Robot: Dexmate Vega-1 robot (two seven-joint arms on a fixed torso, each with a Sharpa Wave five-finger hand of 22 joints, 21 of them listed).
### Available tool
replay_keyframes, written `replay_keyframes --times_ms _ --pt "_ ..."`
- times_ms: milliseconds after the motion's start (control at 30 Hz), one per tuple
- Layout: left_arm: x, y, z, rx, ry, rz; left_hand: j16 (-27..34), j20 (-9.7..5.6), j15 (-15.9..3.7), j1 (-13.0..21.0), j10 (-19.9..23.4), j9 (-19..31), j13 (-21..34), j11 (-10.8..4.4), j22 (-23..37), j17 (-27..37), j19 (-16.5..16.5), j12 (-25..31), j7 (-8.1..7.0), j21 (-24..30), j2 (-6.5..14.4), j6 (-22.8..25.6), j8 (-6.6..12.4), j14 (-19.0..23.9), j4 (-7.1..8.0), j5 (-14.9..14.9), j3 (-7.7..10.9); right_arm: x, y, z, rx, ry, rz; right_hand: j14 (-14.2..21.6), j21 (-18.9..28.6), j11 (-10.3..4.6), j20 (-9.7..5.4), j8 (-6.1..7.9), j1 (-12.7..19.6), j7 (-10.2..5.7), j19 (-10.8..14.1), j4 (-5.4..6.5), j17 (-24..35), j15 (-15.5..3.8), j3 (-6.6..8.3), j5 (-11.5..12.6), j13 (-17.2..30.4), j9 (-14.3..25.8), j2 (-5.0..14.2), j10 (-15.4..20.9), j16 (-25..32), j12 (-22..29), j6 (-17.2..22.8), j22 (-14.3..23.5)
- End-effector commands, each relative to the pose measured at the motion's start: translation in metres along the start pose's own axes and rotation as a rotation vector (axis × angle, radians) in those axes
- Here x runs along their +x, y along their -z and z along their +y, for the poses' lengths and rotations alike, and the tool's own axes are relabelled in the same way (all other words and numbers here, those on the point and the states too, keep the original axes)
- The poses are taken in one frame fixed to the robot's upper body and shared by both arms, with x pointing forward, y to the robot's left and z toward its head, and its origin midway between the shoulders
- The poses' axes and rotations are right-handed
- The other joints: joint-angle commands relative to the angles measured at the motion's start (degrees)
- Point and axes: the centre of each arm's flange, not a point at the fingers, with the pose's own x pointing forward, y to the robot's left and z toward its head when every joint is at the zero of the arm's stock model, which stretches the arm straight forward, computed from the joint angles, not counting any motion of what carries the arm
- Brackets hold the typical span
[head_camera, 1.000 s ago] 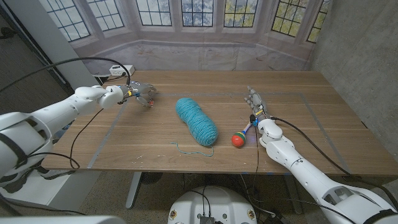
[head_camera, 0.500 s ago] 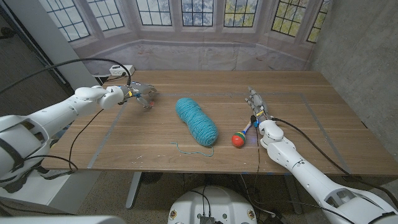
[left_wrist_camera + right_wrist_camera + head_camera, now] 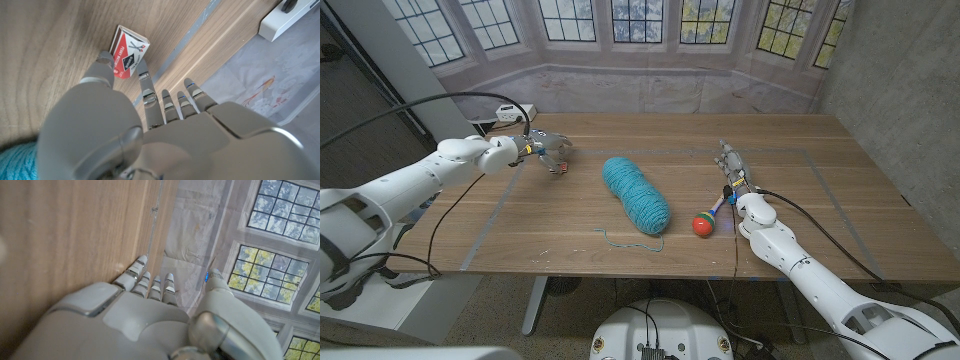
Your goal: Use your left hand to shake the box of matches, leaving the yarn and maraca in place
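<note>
Toward the upper left of the head view, my left hand (image 3: 548, 150) holds the matchbox (image 3: 558, 167), which peeks out just below it; teal yarn (image 3: 636, 194) lies mid-frame and the maraca (image 3: 709, 217) right of centre, beside my right hand (image 3: 730, 163), which stands with fingers straight and holds nothing.

Up in the left wrist view, the matchbox (image 3: 128, 52) is held just above the table (image 3: 45, 55), thumb touching one side and a finger (image 3: 145, 87) at the other. I judge this the grasping step: next I must lift higher, then shake.

Through the right wrist view, my right hand (image 3: 150, 310) shows straight, close fingers.
</note>
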Motion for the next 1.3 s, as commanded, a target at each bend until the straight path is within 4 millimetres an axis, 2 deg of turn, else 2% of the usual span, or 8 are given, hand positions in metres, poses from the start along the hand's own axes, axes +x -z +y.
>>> replay_keyframes --times_ms 33,867,1300 --pt "-0.004 0.002 0.008 0.007 -0.012 0.006 0.09 0.09 -0.07 2.73 0.69 0.19 0.09 0.14 0.22 0.18 0.40 0.03 -0.18 0.36 2.29 0.58 0.41 0.52 -0.13 -0.13 -0.25 0.001 0.000 0.003 0.008 -0.006 -0.005 0.27 -0.08 0.06 -1.19 0.28 0.63 -0.10 0.54 -0.09 0.34 -0.18 -0.09 0.00 0.13 0.32 0.07 0.17 0.47 0.33 0.68 0.22" --pt "-0.003 -0.007 0.038 0.012 -0.053 -0.006 0.03 0.05 -0.29 2.93 1.95 0.42 0.15 -0.28 0.22 0.17 0.44 -0.05 -0.49 0.29 2.46 1.33 0.54 1.02 -0.03 -0.14 -0.64 0.000 -0.004 0.002 0.022 -0.011 -0.024 0.29 -0.10 0.17 -1.20 0.27 0.72 -0.03 0.55 -0.03 0.36 -0.15 -0.19 -0.01 0.14 0.34 0.09 0.16 0.47 0.32 0.84 0.22" --pt "-0.002 -0.018 0.055 0.019 -0.083 -0.017 -0.01 0.06 -0.35 2.96 2.29 0.48 0.19 -0.39 0.22 0.17 0.42 -0.13 -0.38 0.26 2.51 1.26 0.44 1.14 0.02 -0.15 -0.82 -0.004 0.001 -0.001 0.042 -0.010 -0.023 0.31 -0.10 0.17 -1.26 0.27 0.77 0.03 0.59 0.01 0.38 -0.03 -0.25 -0.01 0.14 0.34 0.12 -0.22 0.48 0.19 0.96 0.22"
